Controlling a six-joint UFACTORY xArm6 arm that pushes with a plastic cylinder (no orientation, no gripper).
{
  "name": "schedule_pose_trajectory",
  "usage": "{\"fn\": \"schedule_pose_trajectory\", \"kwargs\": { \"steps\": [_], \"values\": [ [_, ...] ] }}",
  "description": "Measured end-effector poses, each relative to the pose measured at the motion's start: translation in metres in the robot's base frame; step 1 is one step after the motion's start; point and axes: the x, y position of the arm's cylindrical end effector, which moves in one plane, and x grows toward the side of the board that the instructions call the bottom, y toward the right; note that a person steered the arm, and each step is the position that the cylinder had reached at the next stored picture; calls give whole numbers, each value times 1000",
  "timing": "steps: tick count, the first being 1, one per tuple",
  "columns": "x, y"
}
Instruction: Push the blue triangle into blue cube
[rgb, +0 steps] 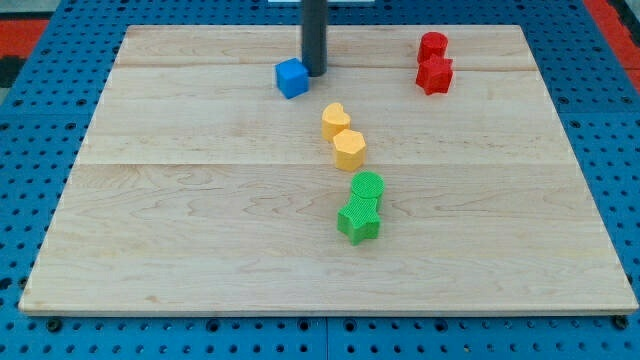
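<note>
A blue cube (291, 78) sits near the view's top, a little left of centre, on the wooden board (180, 230). My tip (315, 73) stands right beside the cube's right edge, touching it or nearly so. The dark rod rises from there out of the view's top. I cannot make out a blue triangle; the rod may hide it.
Two red blocks (434, 62) sit together at the view's top right. A yellow heart (336, 120) and a yellow hexagon (349, 150) lie below the cube. A green round block (367, 186) and a green star (358, 220) touch near the centre.
</note>
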Motion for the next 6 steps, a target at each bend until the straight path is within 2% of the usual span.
{"fn": "schedule_pose_trajectory", "kwargs": {
  "steps": [2,3,4,6],
  "values": [
    [0,77],
    [-32,86],
    [-55,53],
    [-15,-30]
  ]
}}
